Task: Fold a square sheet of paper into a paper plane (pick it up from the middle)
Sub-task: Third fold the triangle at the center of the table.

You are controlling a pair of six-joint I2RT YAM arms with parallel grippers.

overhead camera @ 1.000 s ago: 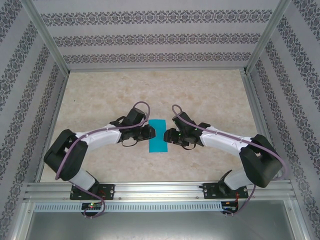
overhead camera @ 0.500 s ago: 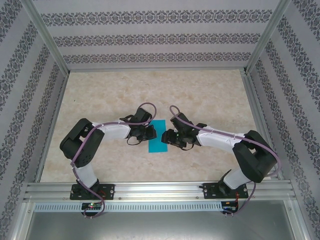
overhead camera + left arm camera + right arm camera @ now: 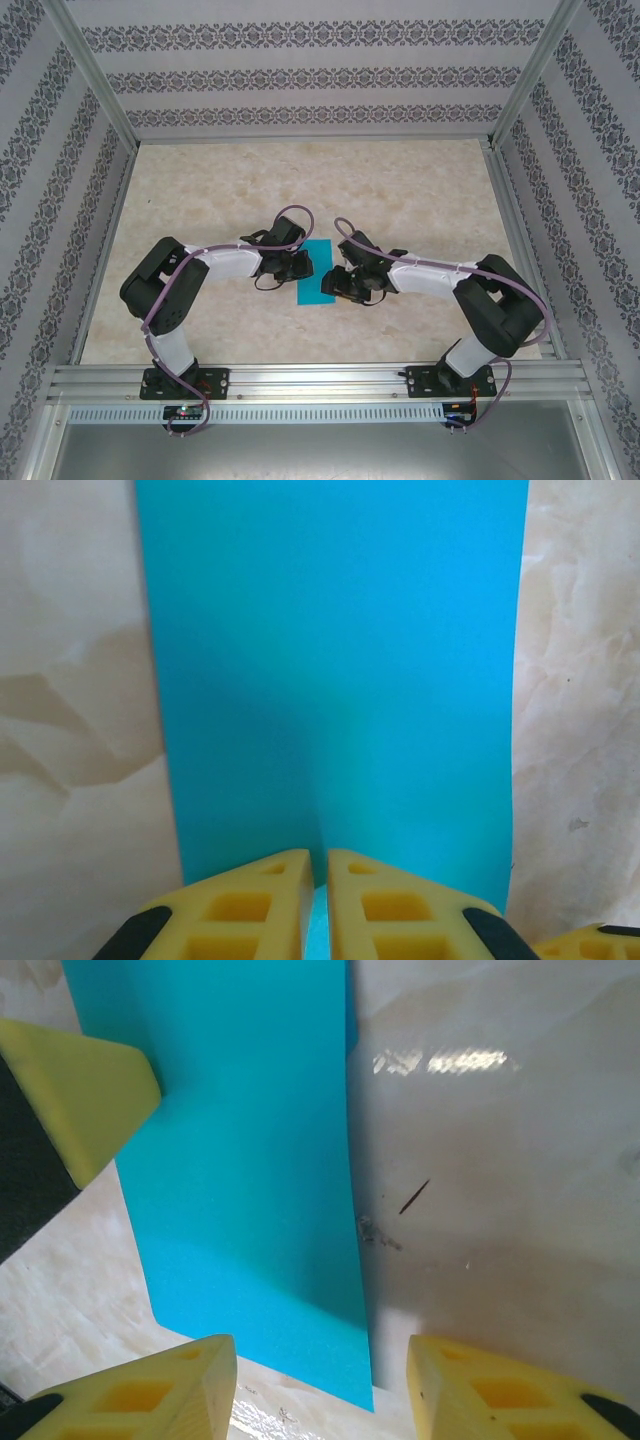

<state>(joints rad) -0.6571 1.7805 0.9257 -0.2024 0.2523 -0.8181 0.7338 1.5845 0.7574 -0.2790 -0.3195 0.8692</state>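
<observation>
The square sheet of paper [image 3: 318, 272] lies mid-table as a teal, upright rectangle, seemingly folded to half width. My left gripper [image 3: 300, 265] is at its middle. In the left wrist view the yellow fingers [image 3: 250, 900] are almost together [image 3: 320, 880] with teal paper [image 3: 340, 680] in the slit, and a raised ridge runs up from the pinch. My right gripper [image 3: 338, 283] is at the paper's right edge, open. In the right wrist view its fingertips [image 3: 320, 1380] straddle the near corner of the paper [image 3: 240, 1160], apart from it. No paper plane shape shows.
The marble-patterned table [image 3: 400, 190] is boxed in by patterned walls and aluminium posts [image 3: 90, 75], with a metal rail [image 3: 320, 385] along the near edge. A yellow finger of the left gripper [image 3: 80, 1100] shows in the right wrist view. There is free room behind the paper.
The left arm drew its elbow in and its jaws closed on the paper's middle. The right arm slid left toward the paper, its jaws narrowing a little.
</observation>
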